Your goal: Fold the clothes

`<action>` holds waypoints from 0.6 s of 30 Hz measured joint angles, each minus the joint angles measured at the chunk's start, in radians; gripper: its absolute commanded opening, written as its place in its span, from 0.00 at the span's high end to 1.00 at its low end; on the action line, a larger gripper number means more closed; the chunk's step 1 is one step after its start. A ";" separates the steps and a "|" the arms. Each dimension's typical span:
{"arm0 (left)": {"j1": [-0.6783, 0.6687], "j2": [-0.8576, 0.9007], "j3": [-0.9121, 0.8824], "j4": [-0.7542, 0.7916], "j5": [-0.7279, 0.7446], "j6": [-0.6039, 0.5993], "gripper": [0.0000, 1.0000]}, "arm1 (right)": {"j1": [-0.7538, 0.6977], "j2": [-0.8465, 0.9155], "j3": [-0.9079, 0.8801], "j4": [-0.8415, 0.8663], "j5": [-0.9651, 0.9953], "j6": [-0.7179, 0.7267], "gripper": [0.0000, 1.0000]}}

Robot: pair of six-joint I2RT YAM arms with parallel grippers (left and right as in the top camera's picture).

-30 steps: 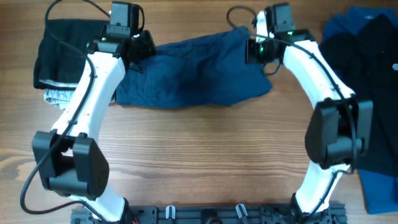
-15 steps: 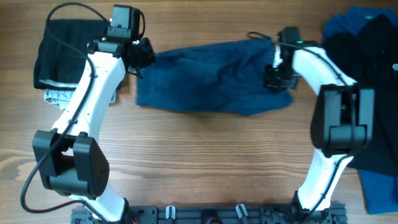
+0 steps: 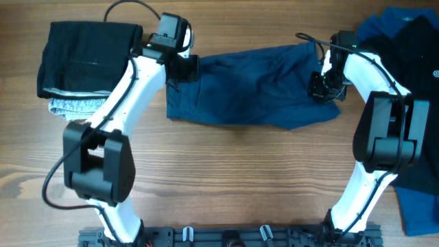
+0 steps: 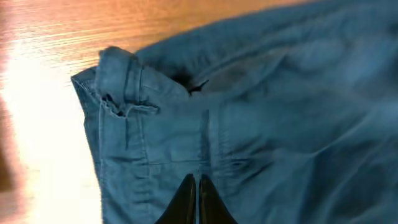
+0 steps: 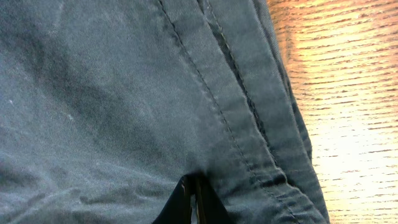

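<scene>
Though cropped, left claw (image 4: 198,190) above shorts (image 4: 267,112)

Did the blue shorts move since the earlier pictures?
Yes. The shorts slid to the right, away from the black folded garment and toward the black polo shirt.

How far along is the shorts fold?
Done: the shorts lie spread out on the table, wrinkled, with no fold visible. In hand: the left gripper holds nothing, and the right gripper pinches the leg-hem end. Left: every fold, by the look of it.
</scene>
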 measured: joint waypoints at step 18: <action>0.048 0.236 0.000 0.293 -0.019 -0.080 0.96 | 0.000 0.000 -0.001 0.006 -0.001 0.000 0.96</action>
